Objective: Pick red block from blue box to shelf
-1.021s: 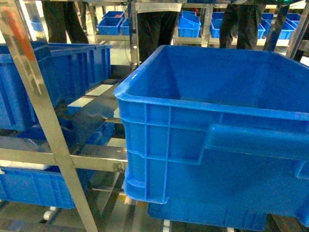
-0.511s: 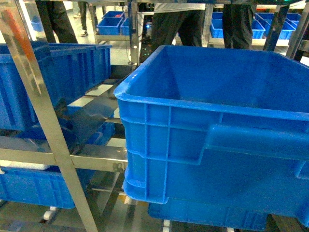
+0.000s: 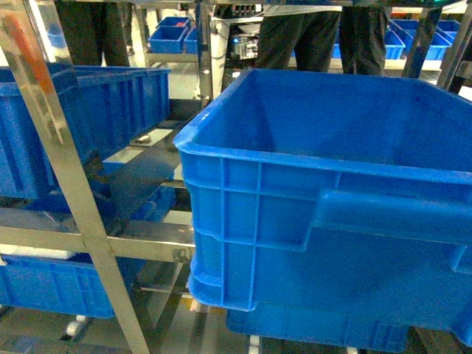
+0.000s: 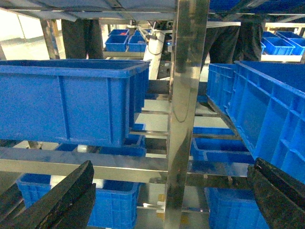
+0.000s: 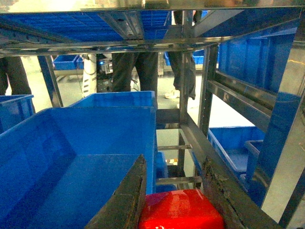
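Between right hand (image 5: 178,191) fingers, apparently one red block (image 5: 181,210) gripped, left hand (image 4: 162,200) wide open

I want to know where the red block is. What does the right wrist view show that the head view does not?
Only the right wrist view shows the red block, held between the right pincer's fingers. Only the head view shows the large blue crate's ribbed outer wall and handle. Both show blue crates, the steel rack and people's legs behind.
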Tool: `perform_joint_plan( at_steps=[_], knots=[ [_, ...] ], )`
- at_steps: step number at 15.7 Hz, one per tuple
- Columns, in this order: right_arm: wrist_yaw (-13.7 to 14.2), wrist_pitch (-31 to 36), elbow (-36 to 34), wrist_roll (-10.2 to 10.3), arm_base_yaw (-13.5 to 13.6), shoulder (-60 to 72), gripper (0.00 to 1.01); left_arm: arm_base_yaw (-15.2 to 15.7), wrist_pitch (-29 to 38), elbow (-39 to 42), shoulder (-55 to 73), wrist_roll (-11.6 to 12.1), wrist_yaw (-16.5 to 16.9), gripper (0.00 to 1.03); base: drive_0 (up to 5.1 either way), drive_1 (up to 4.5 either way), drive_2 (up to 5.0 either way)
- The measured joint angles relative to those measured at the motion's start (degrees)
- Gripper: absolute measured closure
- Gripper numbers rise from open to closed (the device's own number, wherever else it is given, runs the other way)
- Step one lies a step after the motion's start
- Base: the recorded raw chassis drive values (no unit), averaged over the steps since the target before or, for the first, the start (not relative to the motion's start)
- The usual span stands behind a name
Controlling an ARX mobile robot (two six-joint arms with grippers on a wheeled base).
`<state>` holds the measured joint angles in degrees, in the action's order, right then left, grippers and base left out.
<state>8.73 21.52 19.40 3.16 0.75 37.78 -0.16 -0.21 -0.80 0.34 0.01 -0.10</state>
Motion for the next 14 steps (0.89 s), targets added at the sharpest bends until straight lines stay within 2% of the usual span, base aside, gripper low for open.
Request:
perform_joint_plan(
  at_steps=[14],
  knots=[
    [0.02, -0.02, 0.00, 0.00, 0.00, -0.02, 0.73, 0.00, 0.00, 0.00, 0.00, 0.02, 0.00, 0.05, 0.0, 0.00, 0.0]
  ],
)
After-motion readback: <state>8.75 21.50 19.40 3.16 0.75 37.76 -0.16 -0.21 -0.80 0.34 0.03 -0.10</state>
